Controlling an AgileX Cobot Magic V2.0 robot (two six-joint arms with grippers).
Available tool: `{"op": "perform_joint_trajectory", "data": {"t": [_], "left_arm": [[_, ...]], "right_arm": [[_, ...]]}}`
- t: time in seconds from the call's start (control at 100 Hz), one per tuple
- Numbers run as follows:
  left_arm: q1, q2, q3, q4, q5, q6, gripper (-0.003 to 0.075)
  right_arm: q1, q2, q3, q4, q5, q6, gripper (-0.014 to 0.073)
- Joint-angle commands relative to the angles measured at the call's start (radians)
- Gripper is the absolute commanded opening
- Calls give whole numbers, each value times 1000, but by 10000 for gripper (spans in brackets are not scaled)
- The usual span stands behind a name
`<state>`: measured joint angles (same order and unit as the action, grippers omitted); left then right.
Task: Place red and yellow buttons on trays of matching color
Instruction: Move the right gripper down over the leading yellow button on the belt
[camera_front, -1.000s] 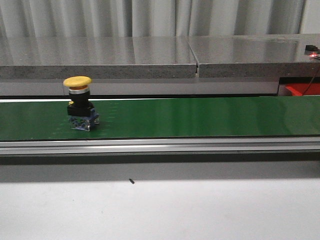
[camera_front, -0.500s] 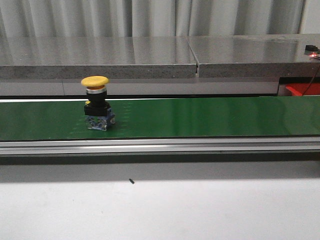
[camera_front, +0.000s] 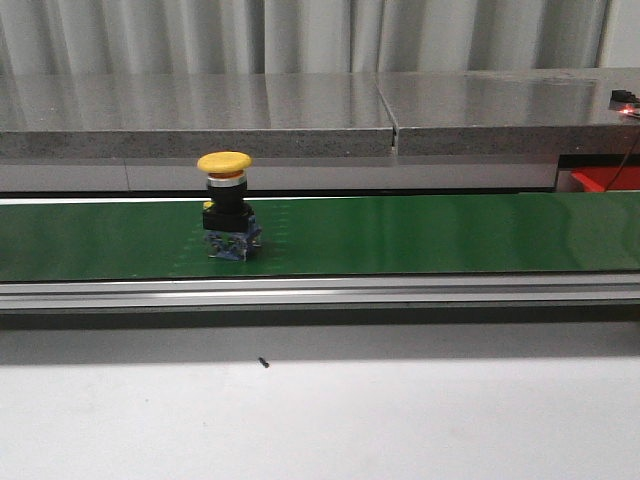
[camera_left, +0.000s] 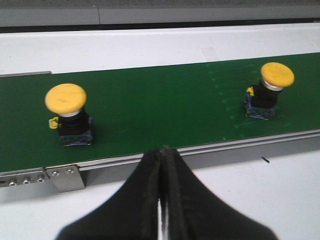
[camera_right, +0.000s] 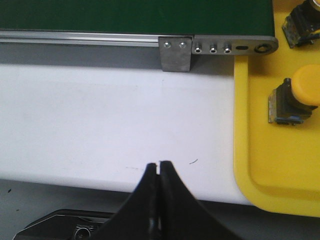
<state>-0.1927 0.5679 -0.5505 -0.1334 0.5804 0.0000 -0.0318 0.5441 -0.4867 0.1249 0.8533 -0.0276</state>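
A yellow button (camera_front: 226, 205) stands upright on the green belt (camera_front: 420, 232), left of centre in the front view. The left wrist view shows it (camera_left: 270, 91) with a second yellow button (camera_left: 68, 118) further back along the belt. My left gripper (camera_left: 162, 150) is shut and empty, over the white table just short of the belt's rail. My right gripper (camera_right: 159, 164) is shut and empty beside the yellow tray (camera_right: 260, 165), where one yellow button (camera_right: 297, 97) lies on its side and another (camera_right: 302, 22) is cut off by the frame. No red button shows.
A grey stone ledge (camera_front: 300, 110) runs behind the belt. A red object (camera_front: 603, 180), only partly seen, sits at the far right behind the belt. The belt's aluminium rail (camera_front: 320, 292) and end bracket (camera_right: 176, 52) border the white table (camera_front: 320, 420).
The yellow button has ridden to the right along the belt, from the left part of the front view towards its middle. Neither gripper shows in the earlier frames.
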Motion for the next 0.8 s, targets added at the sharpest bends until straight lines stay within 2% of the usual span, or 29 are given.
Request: {"op": "perform_joint_trajectory", "data": {"t": [0.0, 0.25, 0.79], "left_arm": [[33, -47, -2, -19, -84, -11, -20], [153, -180, 60, -13, -74, -11, -20], [159, -200, 64, -11, -62, -11, -20]], "right_arm": [[1, 1, -35, 0, -46, -8, -91], [1, 1, -35, 0, -46, -8, -91], [1, 1, -35, 0, -46, -8, -91]]}}
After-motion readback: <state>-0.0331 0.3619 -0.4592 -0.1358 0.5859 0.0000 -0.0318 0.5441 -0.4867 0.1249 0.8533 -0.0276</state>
